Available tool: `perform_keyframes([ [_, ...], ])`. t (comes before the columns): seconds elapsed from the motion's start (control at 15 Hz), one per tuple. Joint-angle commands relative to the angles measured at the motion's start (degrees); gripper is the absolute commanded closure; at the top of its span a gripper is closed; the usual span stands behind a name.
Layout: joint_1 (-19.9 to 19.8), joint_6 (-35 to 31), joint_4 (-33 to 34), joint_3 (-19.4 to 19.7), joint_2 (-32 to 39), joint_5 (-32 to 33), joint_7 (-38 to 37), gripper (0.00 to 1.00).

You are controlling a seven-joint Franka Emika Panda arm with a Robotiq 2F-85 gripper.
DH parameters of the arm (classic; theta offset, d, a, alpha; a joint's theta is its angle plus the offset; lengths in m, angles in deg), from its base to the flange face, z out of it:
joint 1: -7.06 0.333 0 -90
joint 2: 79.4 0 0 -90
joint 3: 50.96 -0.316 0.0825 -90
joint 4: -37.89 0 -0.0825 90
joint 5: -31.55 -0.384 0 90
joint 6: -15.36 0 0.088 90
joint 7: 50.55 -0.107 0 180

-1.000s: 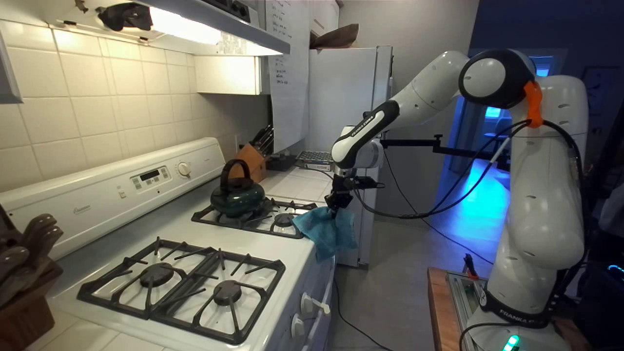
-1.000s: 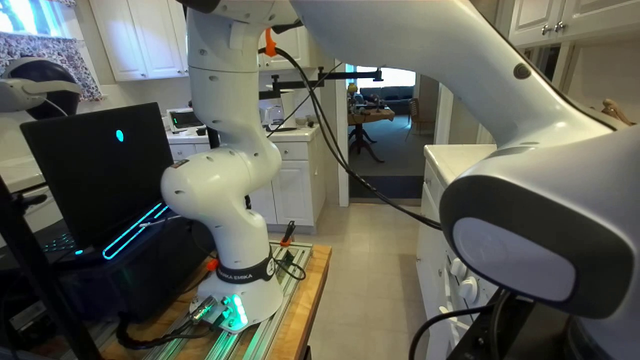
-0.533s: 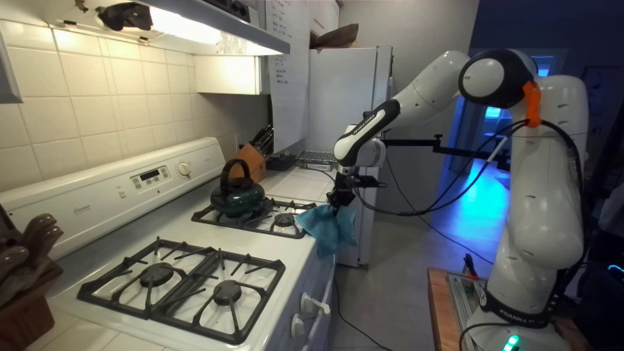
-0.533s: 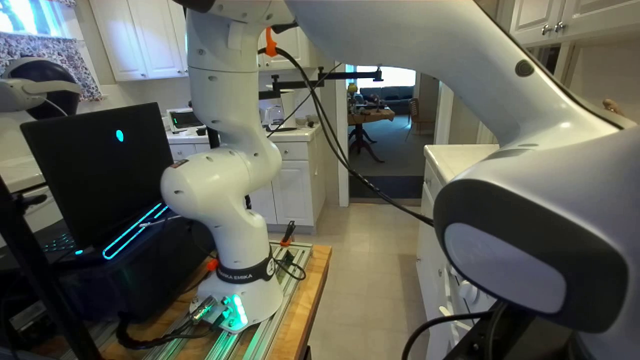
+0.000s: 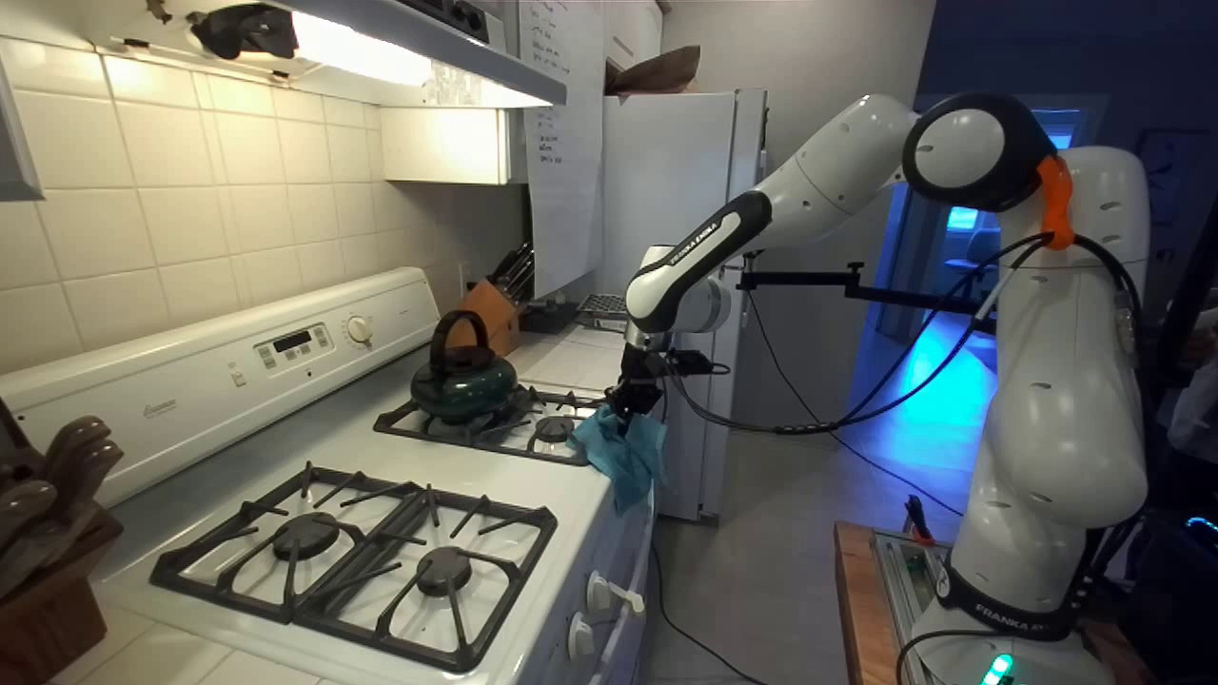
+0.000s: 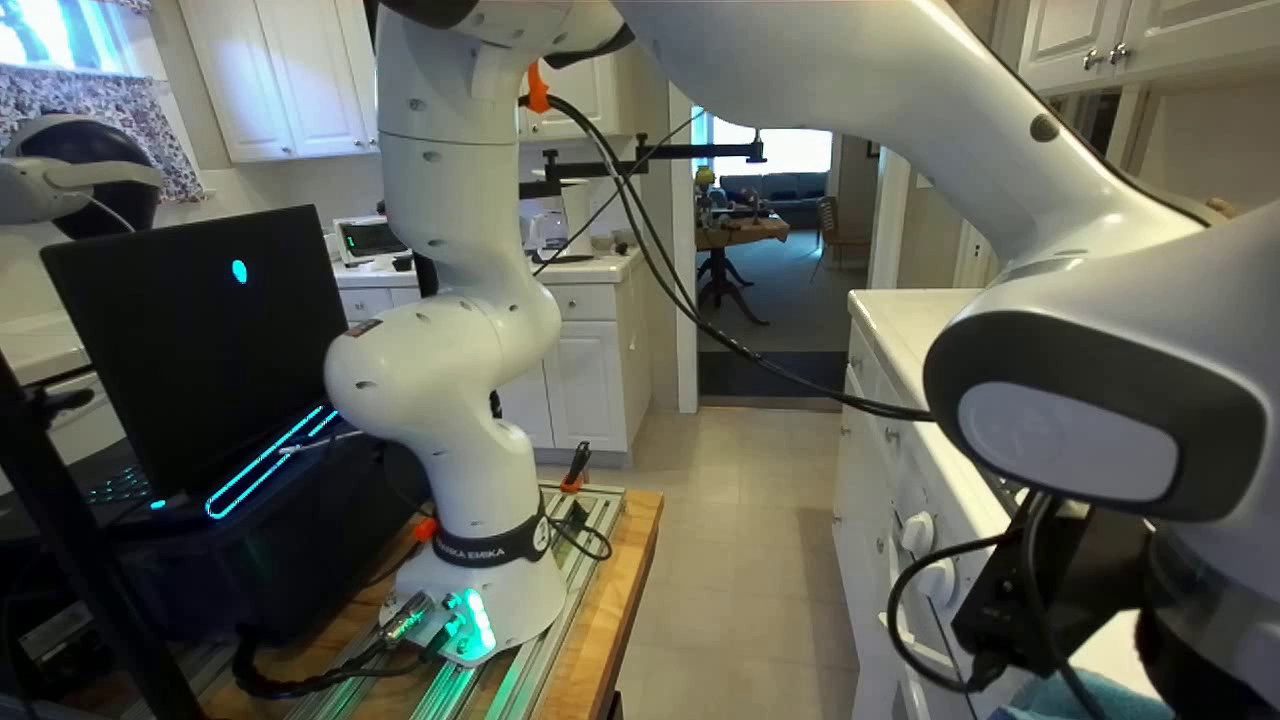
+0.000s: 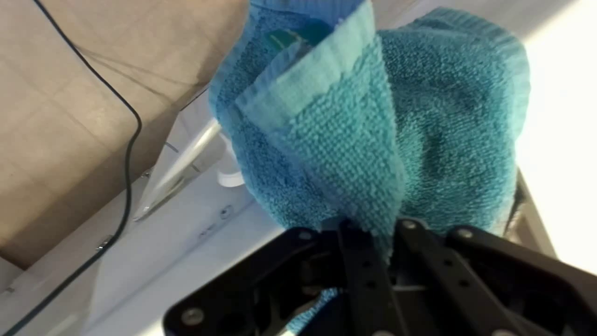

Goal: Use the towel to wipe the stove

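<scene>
My gripper (image 5: 623, 411) is shut on a blue towel (image 5: 626, 461) at the stove's front edge, beside the far grate. The towel hangs bunched below the fingers and drapes over the edge, with one part by the grate's corner. In the wrist view the fingers (image 7: 375, 233) pinch a fold of the towel (image 7: 345, 140). Whether the towel presses on the surface is hard to tell. The white stove (image 5: 400, 466) has two dark grates. A corner of the towel (image 6: 1090, 697) shows at the bottom of an exterior view; the fingers are below the frame there.
A dark green kettle (image 5: 463, 385) stands on the far grate (image 5: 419, 423). The near grate (image 5: 357, 571) has raised bars. Knobs (image 5: 598, 592) stick out of the stove front. A range hood (image 5: 476, 57) hangs above. A knife block (image 5: 57, 542) stands at the near end. A cable (image 7: 133, 144) lies below.
My gripper first shifted slightly right, then moved left and a little down with the towel, over the stove's edge. In an exterior view the wrist rose and a towel corner came into view.
</scene>
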State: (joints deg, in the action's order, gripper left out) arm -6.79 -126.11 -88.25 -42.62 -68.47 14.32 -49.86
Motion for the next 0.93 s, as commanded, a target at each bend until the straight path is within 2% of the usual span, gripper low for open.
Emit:
perform_keyframes([
  [0.0,2.92,0.96,1.74,-2.5,0.06,-0.61,0.47,0.98],
  [0.47,6.66,4.5,3.86,-5.88,2.06,-0.14,1.03,0.98],
  [0.87,7.76,7.48,7.52,-6.51,4.47,1.62,1.95,0.98],
])
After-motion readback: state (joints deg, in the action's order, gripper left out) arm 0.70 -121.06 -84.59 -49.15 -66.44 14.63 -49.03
